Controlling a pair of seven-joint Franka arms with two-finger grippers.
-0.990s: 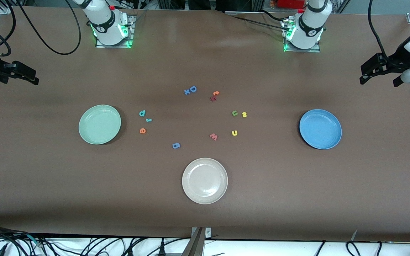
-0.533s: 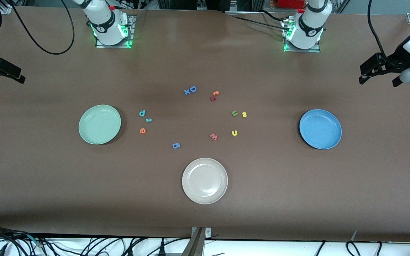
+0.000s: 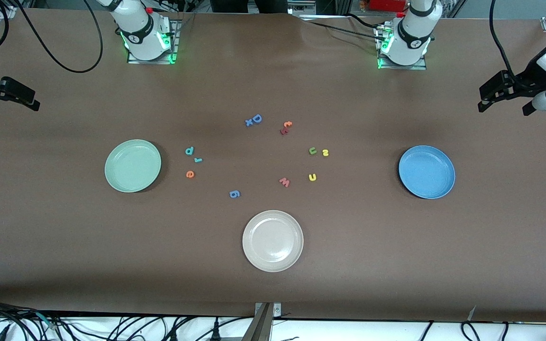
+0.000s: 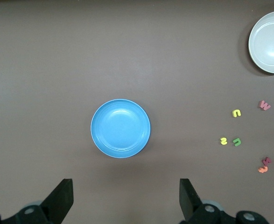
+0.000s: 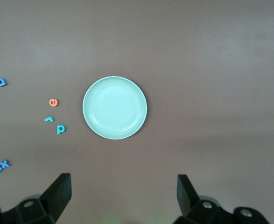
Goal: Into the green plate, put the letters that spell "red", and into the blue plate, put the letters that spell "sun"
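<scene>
Both grippers hang released, the left gripper (image 4: pixel 122 203) high over the table near the blue plate (image 3: pixel 426 171), the right gripper (image 5: pixel 120 200) near the green plate (image 3: pixel 132 165). The foam letters, such as the teal d (image 3: pixel 189 150) and yellow s (image 3: pixel 325 152), look light, soft and thin, so they probably need a low pinch across their edges.

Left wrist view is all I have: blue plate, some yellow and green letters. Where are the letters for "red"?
Observer: Near the green plate, on its side toward the table's middle: teal d, teal r, orange e.
Operator: Anything in that plate yet?
Observer: No, the right wrist view shows it bare, and the blue plate too.
Operator: Where's the right end effector?
Observer: The right end effector hangs open, high above the table at the green plate's end. Your left end effector is open too, above the blue plate's end.
Operator: Any decoys?
Observer: A blue D lies farther from the front camera than the d.
</scene>
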